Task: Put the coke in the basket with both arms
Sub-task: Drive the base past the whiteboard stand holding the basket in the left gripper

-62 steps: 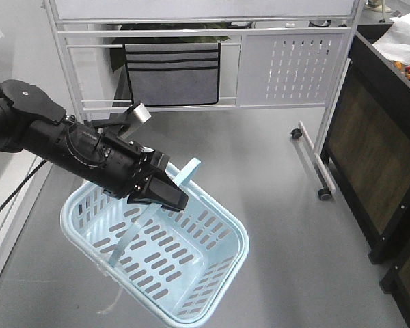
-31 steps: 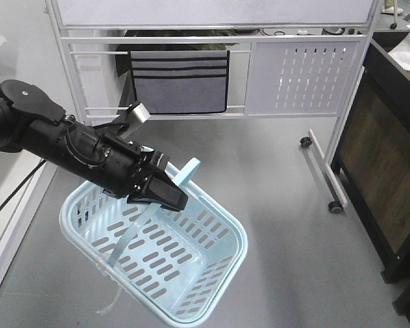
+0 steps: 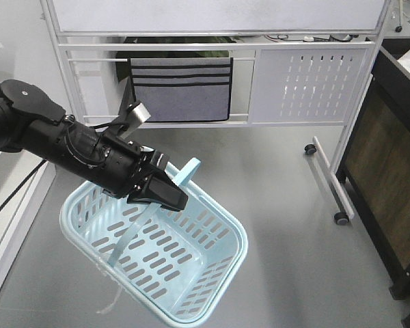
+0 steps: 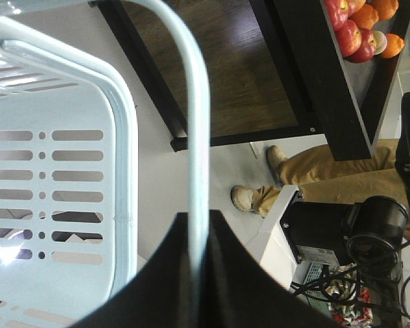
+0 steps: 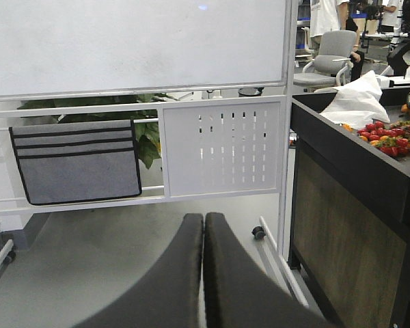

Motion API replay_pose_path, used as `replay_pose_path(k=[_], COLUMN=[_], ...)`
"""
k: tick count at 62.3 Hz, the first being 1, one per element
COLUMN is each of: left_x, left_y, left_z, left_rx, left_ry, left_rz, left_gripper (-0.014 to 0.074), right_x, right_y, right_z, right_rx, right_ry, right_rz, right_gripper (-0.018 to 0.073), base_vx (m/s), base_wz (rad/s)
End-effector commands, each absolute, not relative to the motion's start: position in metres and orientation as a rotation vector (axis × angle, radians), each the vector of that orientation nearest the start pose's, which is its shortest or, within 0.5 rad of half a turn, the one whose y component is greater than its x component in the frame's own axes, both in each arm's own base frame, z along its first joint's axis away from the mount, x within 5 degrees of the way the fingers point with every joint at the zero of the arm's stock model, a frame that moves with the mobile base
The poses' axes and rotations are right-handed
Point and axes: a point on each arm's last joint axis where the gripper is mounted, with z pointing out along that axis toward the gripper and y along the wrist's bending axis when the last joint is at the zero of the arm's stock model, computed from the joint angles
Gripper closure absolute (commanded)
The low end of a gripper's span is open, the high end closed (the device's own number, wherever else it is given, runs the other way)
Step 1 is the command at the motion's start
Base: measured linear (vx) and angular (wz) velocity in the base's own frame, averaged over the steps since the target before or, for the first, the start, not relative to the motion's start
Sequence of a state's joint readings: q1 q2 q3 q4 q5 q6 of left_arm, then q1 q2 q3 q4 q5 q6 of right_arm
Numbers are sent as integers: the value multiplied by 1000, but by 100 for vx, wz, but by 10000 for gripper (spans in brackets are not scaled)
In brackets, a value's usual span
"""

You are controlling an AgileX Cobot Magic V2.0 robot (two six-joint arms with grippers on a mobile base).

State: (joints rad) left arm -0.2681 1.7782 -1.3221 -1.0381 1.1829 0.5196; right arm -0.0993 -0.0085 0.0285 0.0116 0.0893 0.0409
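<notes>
The pale blue basket (image 3: 212, 253) hangs above the grey floor, empty, held by my left gripper (image 3: 174, 197), which is shut on its swing handle (image 3: 186, 171). In the left wrist view the handle (image 4: 195, 137) runs between the black fingers (image 4: 164, 273) beside the basket's slotted wall (image 4: 68, 171). My right gripper (image 5: 203, 217) is shut with nothing in it, its tips pressed together over the floor. It does not show in the front view. The coke is out of view.
A white wheeled whiteboard frame (image 3: 294, 75) with a grey fabric pocket (image 3: 180, 89) stands ahead. A dark wooden shelf unit (image 3: 386, 171) is at the right, with fruit (image 5: 389, 140) on top. A person's legs (image 4: 307, 174) show beside it.
The whole scene has slid right in the front view: the whiteboard frame and shelf unit moved right. The left arm and basket keep their place in the frame.
</notes>
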Motion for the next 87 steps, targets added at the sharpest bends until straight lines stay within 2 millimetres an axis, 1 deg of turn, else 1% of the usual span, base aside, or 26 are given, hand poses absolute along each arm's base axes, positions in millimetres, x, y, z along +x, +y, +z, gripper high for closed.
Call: replay_pose_path(k=[1, 87], left_x=[316, 316], left_y=[-168, -168], left_z=[303, 303], left_rx=[497, 497], left_ry=[2503, 2503], left_rz=[-1465, -1465], left_gripper=[602, 602], right_x=[56, 56], right_y=[-6, -6], right_z=[197, 197], right_rx=[114, 114], right_ry=[1519, 1519], right_rz=[-51, -51], right_gripper=[569, 569], base_vx=[13, 9], base_wz=[0, -1])
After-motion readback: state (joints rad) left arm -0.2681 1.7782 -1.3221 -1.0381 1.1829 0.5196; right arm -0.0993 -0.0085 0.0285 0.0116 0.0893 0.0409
